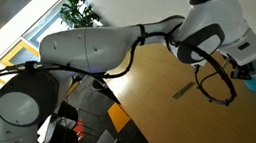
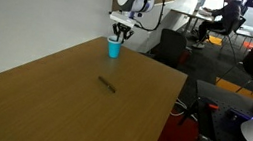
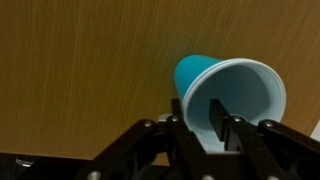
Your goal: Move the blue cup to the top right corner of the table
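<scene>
The small light-blue plastic cup [image 3: 200, 75] is right by the gripper [image 3: 210, 128], jaws partly open at its rim, near the light-brown wooden table [image 2: 72, 98] edge; upright, but it could be toppled off.

Arm [image 1: 91, 48] stretched far out; gripper [image 2: 119, 37] pointing down, fingers [image 3: 178, 140] partly open at blue cup [image 3: 200, 75] wall.

light: bright daylight (window side) | focus: soft, low-res

Open-plan office: wooden table [image 2: 61, 101], chairs [image 2: 170, 49], seated person [image 2: 228, 13] in bkgd, potted plant [image 1: 79, 12] by window [image 1: 29, 19].
</scene>
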### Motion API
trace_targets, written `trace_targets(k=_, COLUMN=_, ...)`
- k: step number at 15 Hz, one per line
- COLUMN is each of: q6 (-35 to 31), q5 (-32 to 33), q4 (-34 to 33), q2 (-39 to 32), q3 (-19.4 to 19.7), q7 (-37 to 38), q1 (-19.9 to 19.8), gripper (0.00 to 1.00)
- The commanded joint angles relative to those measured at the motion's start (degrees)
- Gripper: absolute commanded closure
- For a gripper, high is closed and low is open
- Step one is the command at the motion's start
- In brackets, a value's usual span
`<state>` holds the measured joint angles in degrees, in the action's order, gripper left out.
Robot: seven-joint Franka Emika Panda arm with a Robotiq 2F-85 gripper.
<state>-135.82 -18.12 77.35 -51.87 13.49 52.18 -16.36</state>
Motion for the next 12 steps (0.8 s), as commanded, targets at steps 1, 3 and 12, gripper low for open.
trace_targets(k=1, q6=2.7, q5=-0.3, q4=-3.3, q2=-1.4, q3=-0.6, q7=1.9, q1=-0.9, gripper=0.31)
trace_targets(k=3, q6=2.9, q5=0.4, q4=-3.1, q2=-1.3, q3=0.1, q7=2.6, q1=-0.3, gripper=0.18)
trace_targets(k=12, q6=1.9, q5=1.5, q4=3.4, q2=5.5, q3=1.0, q7=2.4, q1=1.1, gripper=0.00)
